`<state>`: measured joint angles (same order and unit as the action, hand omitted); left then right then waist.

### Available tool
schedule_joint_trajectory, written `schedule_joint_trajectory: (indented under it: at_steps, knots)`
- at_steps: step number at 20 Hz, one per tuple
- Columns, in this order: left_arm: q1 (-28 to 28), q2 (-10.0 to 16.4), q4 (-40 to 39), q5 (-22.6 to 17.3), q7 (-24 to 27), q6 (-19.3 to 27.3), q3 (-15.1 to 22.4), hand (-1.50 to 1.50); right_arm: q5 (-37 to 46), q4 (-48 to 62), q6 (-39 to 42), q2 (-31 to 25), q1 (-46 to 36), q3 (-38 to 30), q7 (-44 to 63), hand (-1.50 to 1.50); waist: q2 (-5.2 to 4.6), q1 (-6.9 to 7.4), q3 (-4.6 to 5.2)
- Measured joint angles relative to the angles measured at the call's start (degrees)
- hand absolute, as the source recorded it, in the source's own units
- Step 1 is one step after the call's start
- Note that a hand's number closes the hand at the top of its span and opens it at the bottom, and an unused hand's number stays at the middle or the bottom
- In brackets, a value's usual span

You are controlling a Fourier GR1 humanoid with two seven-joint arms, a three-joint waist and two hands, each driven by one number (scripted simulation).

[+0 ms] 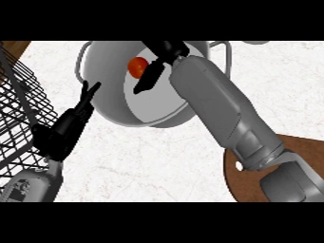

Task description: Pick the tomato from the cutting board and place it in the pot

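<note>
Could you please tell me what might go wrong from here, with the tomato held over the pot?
1. The tomato shows at the edge of the right hand, only partly enclosed; it might slip out early and bounce in the pot.
2. The right forearm crosses the pot's near rim; pulling back low could knock the pot.
3. The left hand rests open close to the pot's left side, beside the wire rack; a shifted pot could hit it.

Bright, even light washes the white table [290,95]; the grey inside of the pot [105,61] is dimmer, darkest at its left wall and paling to a lighter crescent below.
</note>
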<state>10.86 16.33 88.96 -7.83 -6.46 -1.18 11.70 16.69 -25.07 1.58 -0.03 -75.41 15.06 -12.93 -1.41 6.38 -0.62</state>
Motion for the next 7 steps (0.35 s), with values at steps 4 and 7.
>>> schedule_joint_trajectory:
  at_steps: [4,7]
  knots:
    - [-0.37,0.17,-0.61,0.47,0.17,0.51,-0.85,0.00,-5.66,0.39,-2.86,-0.11,-1.92,-5.71,-0.24,-1.50,0.05,-0.84,-0.02]
    - [-0.36,0.34,-0.82,0.77,0.34,0.73,-1.50,0.00,-8.60,1.62,-3.26,-0.51,-2.46,-9.45,-2.21,-1.50,0.02,-1.52,-0.06]
